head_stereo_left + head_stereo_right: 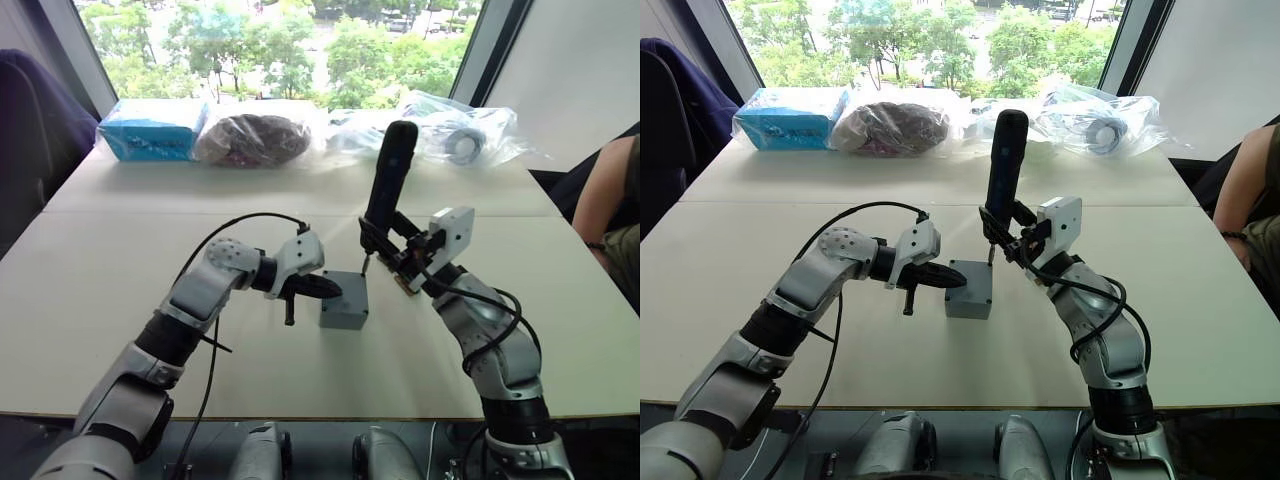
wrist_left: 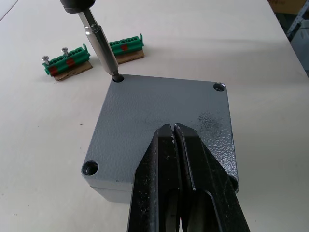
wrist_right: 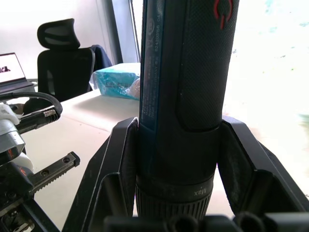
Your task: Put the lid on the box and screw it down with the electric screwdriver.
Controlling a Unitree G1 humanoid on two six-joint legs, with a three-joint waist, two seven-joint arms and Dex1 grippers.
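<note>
The grey lid [image 2: 159, 106] sits on top of the box [image 1: 344, 312] near the middle of the table, with a screw hole at each visible corner. My left gripper [image 2: 173, 128] is shut, and its tips rest on the lid's top face. My right gripper [image 1: 385, 242] is shut on the black electric screwdriver [image 1: 388, 180], which stands nearly upright over the box's far corner. Its metal bit [image 2: 99, 43] is set into that corner's hole. The red mark on the screwdriver [image 3: 223, 12] faces the right wrist camera.
Two green strips with screws [image 2: 67, 60] lie on the table just to the right of the box. A blue packet [image 1: 150, 130] and plastic bags [image 1: 255, 138] line the far edge. A person's arm [image 1: 610, 190] is at the right side. A black chair [image 3: 63, 58] stands at the left side of the table.
</note>
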